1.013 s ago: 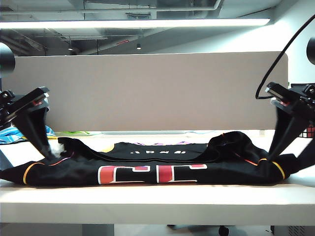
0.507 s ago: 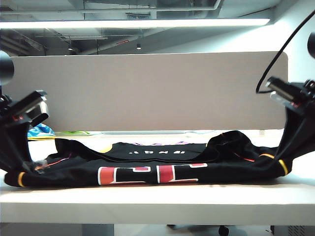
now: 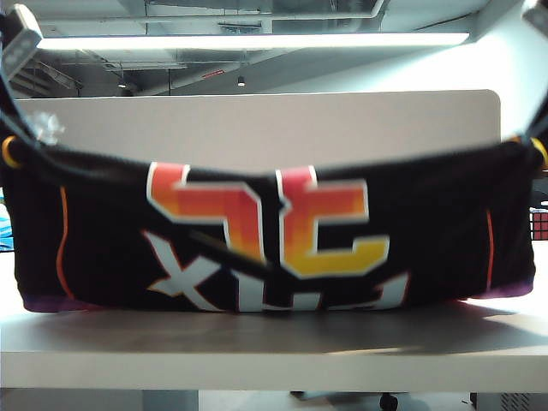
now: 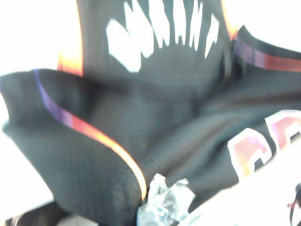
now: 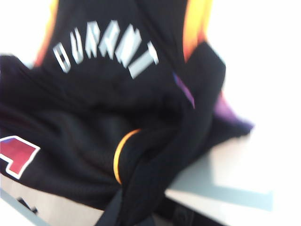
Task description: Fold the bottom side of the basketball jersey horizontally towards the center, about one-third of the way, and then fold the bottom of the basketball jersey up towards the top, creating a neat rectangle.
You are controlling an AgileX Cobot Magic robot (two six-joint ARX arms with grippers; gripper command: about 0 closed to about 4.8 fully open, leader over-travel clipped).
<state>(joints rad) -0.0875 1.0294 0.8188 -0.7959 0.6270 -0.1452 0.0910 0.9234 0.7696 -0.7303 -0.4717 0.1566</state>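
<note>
The black basketball jersey [image 3: 257,231] hangs like a curtain above the table, its orange-to-yellow number and white lettering upside down and facing the exterior camera. My left gripper [image 3: 15,147] is shut on its upper left corner, beside some crumpled clear plastic. My right gripper [image 3: 529,147] is shut on the upper right corner by the yellow trim. In the left wrist view the jersey [image 4: 155,117] bunches into the gripper [image 4: 136,214], fingers hidden by cloth. In the right wrist view the jersey [image 5: 117,108] gathers into the gripper [image 5: 134,212] the same way. The lower edge rests on the table.
A beige partition [image 3: 257,120] stands behind the table. The table's front edge [image 3: 274,338] runs below the hanging cloth. A light blue cloth [image 3: 4,231] peeks out at the far left, and a dark object [image 3: 539,224] at the far right.
Both grippers shut on the jersey's near corners and rose. The jersey, lying flat a second ago, now hangs stretched between them with the number showing.
</note>
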